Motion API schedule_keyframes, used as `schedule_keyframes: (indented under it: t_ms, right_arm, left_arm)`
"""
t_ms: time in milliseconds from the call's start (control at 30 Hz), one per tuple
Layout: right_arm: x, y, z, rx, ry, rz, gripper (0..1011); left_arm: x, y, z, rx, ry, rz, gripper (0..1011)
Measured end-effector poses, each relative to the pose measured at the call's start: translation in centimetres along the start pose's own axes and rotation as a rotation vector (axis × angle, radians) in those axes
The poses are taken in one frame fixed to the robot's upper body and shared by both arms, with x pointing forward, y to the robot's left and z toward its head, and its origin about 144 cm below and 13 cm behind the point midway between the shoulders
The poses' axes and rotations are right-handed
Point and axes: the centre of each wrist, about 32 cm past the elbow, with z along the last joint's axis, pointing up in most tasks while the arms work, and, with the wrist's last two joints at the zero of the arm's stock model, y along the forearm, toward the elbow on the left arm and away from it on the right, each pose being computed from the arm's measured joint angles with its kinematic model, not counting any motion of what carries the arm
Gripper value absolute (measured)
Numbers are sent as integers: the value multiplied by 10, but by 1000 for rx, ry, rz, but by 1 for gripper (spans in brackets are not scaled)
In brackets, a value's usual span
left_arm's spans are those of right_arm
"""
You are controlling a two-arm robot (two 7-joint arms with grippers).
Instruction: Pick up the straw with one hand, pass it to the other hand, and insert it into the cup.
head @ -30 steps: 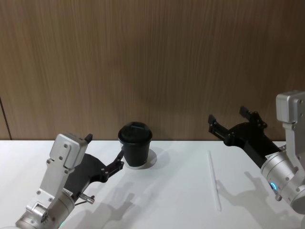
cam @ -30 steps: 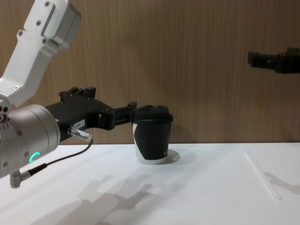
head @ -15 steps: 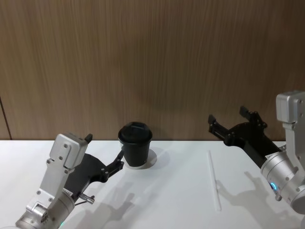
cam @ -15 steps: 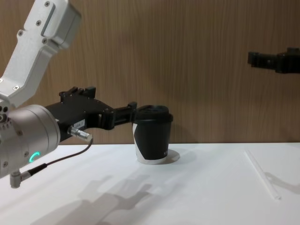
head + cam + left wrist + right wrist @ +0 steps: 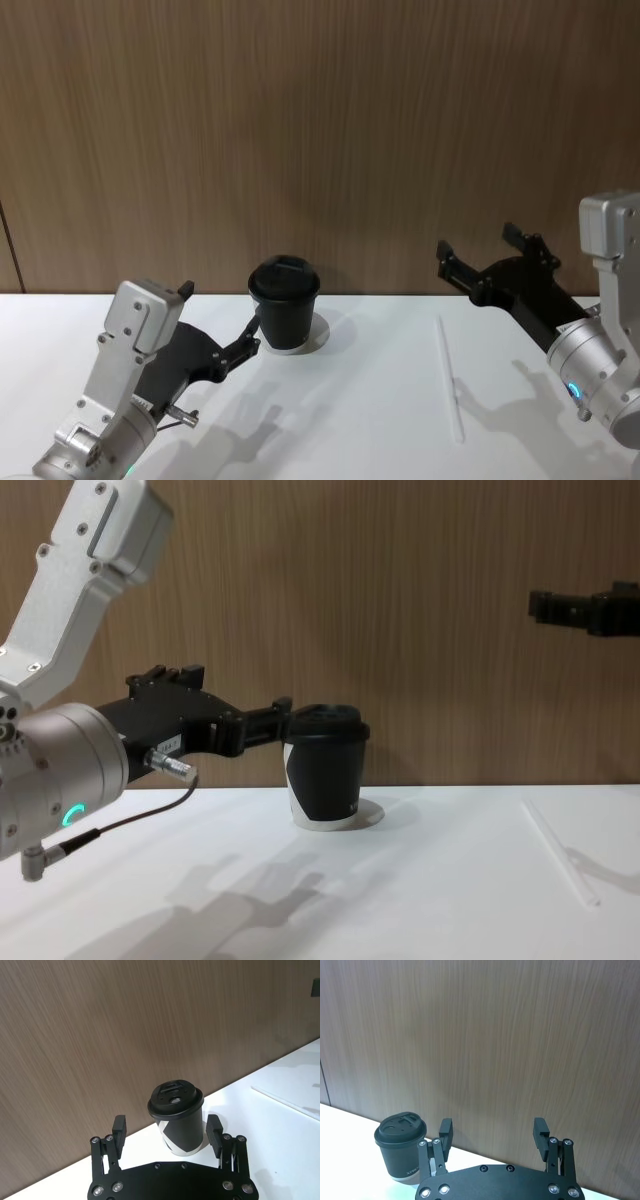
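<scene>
Standing upright on a white table (image 5: 350, 420), one black paper cup with a curved white patch and black plastic lid (image 5: 284, 316) anchors the scene. One thin translucent whitish plastic straw (image 5: 449, 378) lies flat on the table, well apart from the cup on the robot's right. Two black claws are raised above the table: the left claw (image 5: 166, 1131), fingers apart, sits just beside the cup with a finger on either side of it, not touching; the right claw (image 5: 483, 252), fingers also apart, hovers beyond the straw's far end. Brown wood-grain panelling (image 5: 320, 130) backs the table.
</scene>
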Motion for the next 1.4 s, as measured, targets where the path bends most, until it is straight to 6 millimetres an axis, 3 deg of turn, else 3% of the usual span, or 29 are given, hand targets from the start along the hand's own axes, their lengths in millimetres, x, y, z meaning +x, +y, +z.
schedule_keyframes:
  t_ms: [567, 1400]
  right_arm:
    - [-3, -4, -5, -2, 1, -2, 1001]
    - [-41, -61, -53, -14, 49, -27, 1001]
  left_arm:
    - [0, 0, 0, 0, 0, 0, 1002]
    - [0, 0, 0, 0, 0, 0, 1001]
